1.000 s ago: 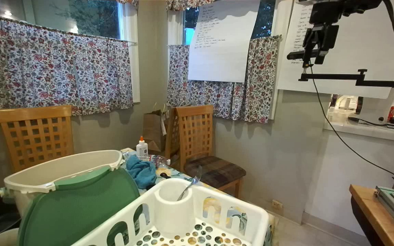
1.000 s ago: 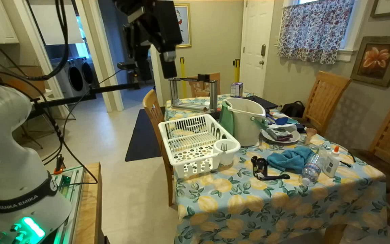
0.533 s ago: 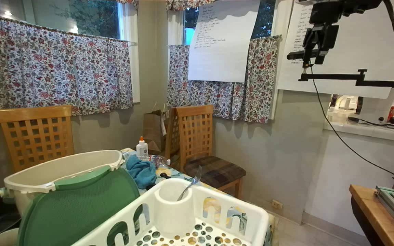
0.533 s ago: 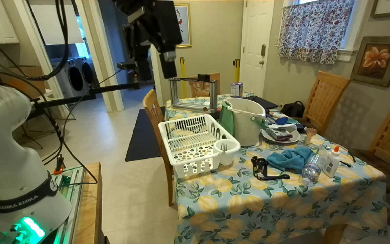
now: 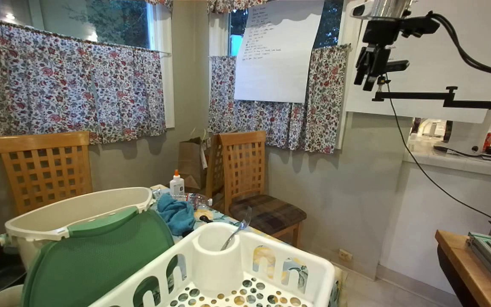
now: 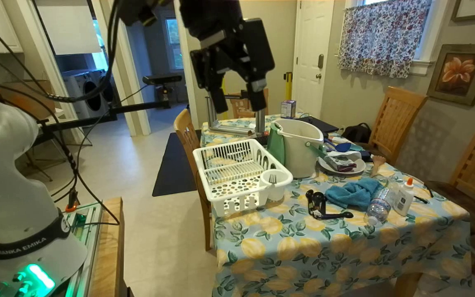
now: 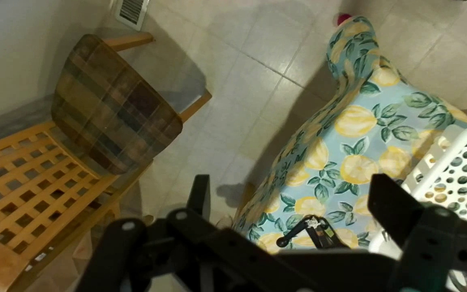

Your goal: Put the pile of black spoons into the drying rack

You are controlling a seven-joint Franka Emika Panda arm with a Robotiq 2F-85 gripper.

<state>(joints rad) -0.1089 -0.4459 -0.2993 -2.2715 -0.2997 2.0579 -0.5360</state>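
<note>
The pile of black spoons (image 6: pixel 324 208) lies on the flowered tablecloth between the drying rack and a blue towel. It also shows in the wrist view (image 7: pixel 318 231), partly hidden by the gripper body, and only a small black end (image 5: pixel 205 219) shows beyond the rack in an exterior view. The white drying rack (image 6: pixel 225 206) stands on the table, with a round utensil cup (image 6: pixel 276 194) at its corner holding a fork (image 6: pixel 272 178). My gripper (image 6: pixel 239 103) is open and empty, high above the table. Its fingers are wide apart in the wrist view (image 7: pixel 292 184).
A beige bucket (image 6: pixel 301 152) with a green part stands beside the rack. A blue towel (image 6: pixel 353 194), a water bottle (image 6: pixel 379 206) and a glue bottle (image 6: pixel 404 200) lie or stand near the spoons. A black camera arm (image 5: pixel 420 97) extends near the gripper.
The arm was still between the two earlier moments. Since then my gripper has moved across toward the table and turned, staying open. The spoons, rack and other objects have not moved.
</note>
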